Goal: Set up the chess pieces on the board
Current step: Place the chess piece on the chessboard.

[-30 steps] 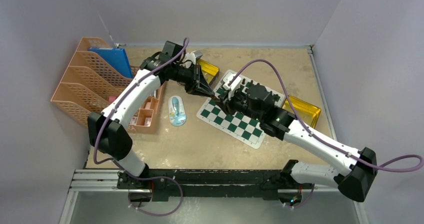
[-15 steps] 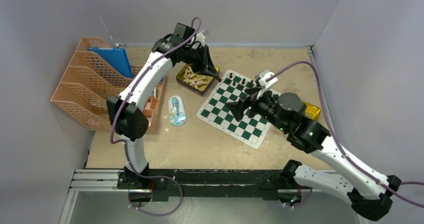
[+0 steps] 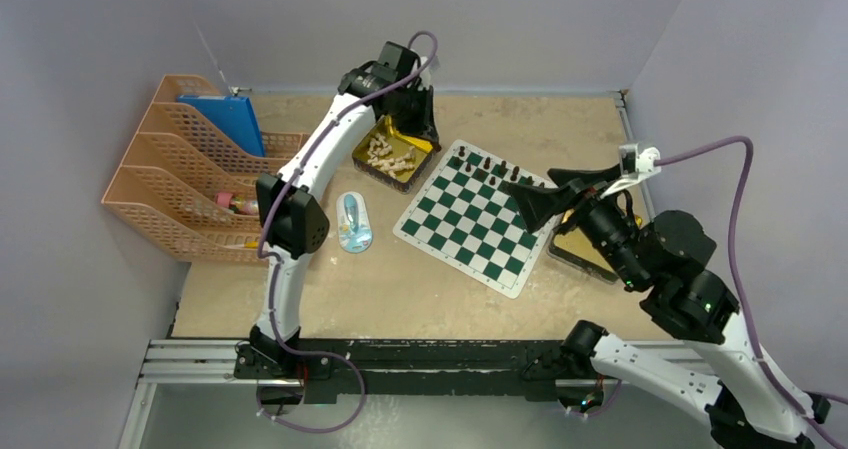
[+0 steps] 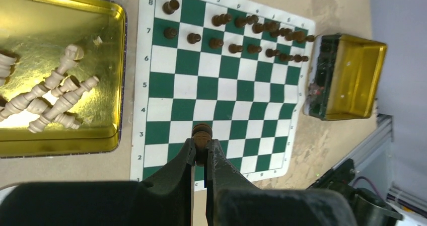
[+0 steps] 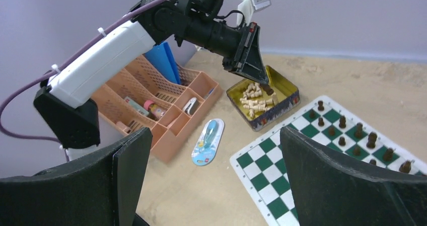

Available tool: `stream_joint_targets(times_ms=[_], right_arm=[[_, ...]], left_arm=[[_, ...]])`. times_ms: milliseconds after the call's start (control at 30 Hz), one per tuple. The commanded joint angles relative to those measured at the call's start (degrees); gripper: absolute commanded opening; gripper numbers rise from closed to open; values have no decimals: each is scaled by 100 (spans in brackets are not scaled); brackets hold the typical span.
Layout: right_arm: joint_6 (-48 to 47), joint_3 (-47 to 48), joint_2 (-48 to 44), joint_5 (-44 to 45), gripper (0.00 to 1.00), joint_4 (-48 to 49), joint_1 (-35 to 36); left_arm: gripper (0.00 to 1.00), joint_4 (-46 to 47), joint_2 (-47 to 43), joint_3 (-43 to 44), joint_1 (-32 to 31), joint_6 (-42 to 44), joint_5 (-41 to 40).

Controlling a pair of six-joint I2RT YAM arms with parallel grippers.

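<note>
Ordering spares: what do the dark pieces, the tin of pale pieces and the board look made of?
Dark pieces: probably turned wood, matt brown. Tin: metal, shiny gold with glare. Board: thin printed mat, perhaps vinyl, lying flat.

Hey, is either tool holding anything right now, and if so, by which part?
The left tool pinches a dark brown chess piece by its upper body, with the base sticking out beyond the grip. The right tool is open and empty.
</note>
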Motion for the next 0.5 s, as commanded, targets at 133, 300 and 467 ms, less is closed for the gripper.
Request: stream_joint_targets(times_ms=[133, 300, 467], right_arm=[[1610, 528, 829, 672, 99, -1198, 22], [2093, 789, 1217, 542, 99, -1786, 19], [2200, 690, 1208, 437, 99, -1890, 19]], left_arm=[[0, 341, -650, -1479, -602, 312, -917], [0, 707, -580, -1915, -909, 372, -1403], [0, 1017, -484, -2226, -1042, 377, -1625]])
